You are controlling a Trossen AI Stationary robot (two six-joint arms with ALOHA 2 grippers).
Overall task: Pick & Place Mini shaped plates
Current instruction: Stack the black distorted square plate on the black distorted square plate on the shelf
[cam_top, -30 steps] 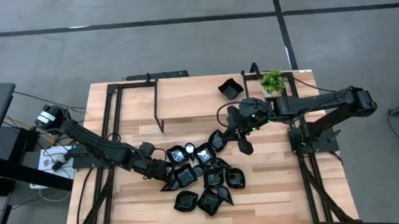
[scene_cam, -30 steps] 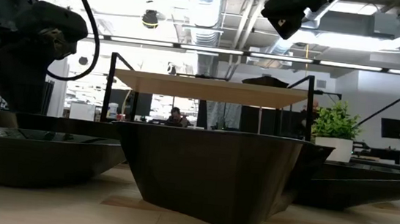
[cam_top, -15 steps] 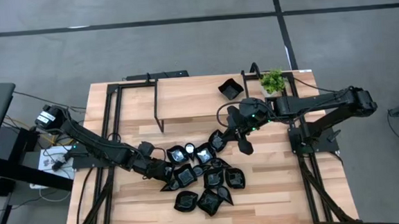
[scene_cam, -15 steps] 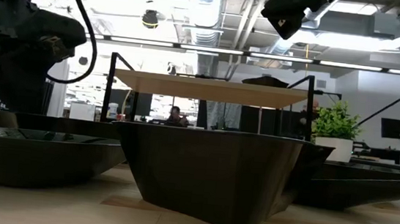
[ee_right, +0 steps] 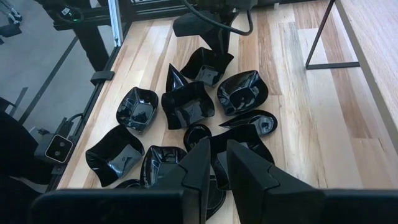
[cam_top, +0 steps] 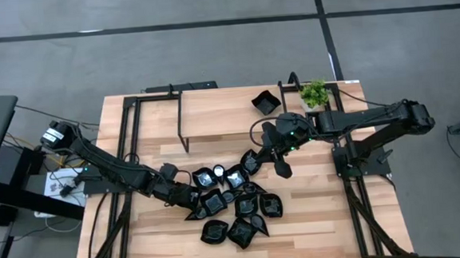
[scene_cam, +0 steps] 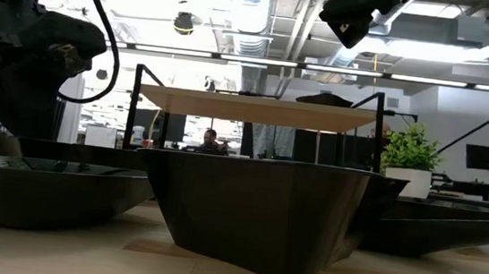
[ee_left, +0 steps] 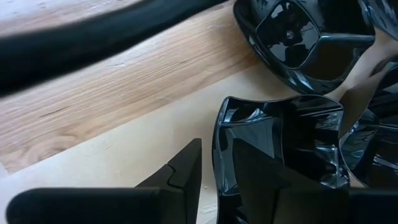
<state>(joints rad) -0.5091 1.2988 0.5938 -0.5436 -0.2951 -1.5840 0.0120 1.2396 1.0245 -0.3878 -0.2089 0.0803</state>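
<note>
Several glossy black mini shaped plates (cam_top: 235, 205) lie crowded together mid-table, some leaning on each other; they also show in the right wrist view (ee_right: 186, 106). Another black plate (cam_top: 265, 103) sits on the raised wooden shelf (cam_top: 221, 117). My left gripper (cam_top: 188, 197) is low at the pile's left edge, part open around the rim of a square plate (ee_left: 280, 149). My right gripper (cam_top: 273, 146) hangs high over the pile's right side. Its fingers (ee_right: 217, 152) stand a narrow gap apart with nothing between them. My left gripper straddles the square plate's rim (ee_left: 219, 134) on the side facing the bare wood. One finger (ee_left: 186, 168) is outside the wall, the other (ee_left: 255, 168) inside the hollow. The fingers slant down from the table's left. The plate sits on the table among its neighbours.
A small green potted plant (cam_top: 315, 94) stands at the shelf's right end. The shelf's black legs and the frame rails (cam_top: 127, 143) border the work area. In the low view a large dark plate (scene_cam: 255, 219) fills the foreground. Bare wood lies left of the pile (ee_left: 93, 106).
</note>
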